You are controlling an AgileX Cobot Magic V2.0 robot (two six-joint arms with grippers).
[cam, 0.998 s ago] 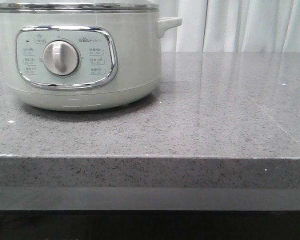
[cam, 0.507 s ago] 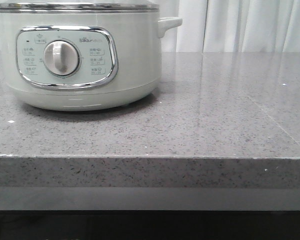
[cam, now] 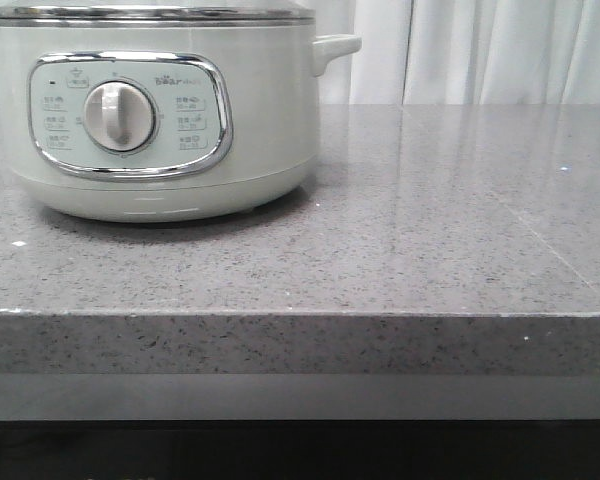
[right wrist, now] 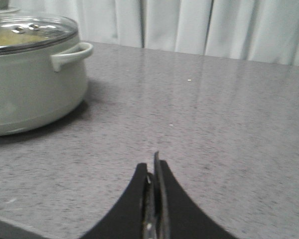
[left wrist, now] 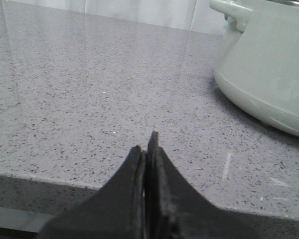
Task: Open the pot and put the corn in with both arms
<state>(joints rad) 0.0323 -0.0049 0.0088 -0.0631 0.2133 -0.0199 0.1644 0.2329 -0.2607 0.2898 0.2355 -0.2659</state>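
Claws left (left wrist: 148, 149) and right (right wrist: 153, 167) pressed together near counter (cam: 430, 250) edge, pot (cam: 160, 110) lidded.

- The pot (cam: 155, 110) sits slightly nearer the left edge of the front view than a second ago; its dial (cam: 119, 116) and right side handle (cam: 336, 48) show the same small shift.
- The tabletop's (cam: 430, 240) front right corner now shows just inside the frame.

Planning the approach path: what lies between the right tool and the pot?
Only bare speckled grey countertop, as the right wrist view shows. The right tool, shut, points over open stone, and the pot stands apart with its lid on.
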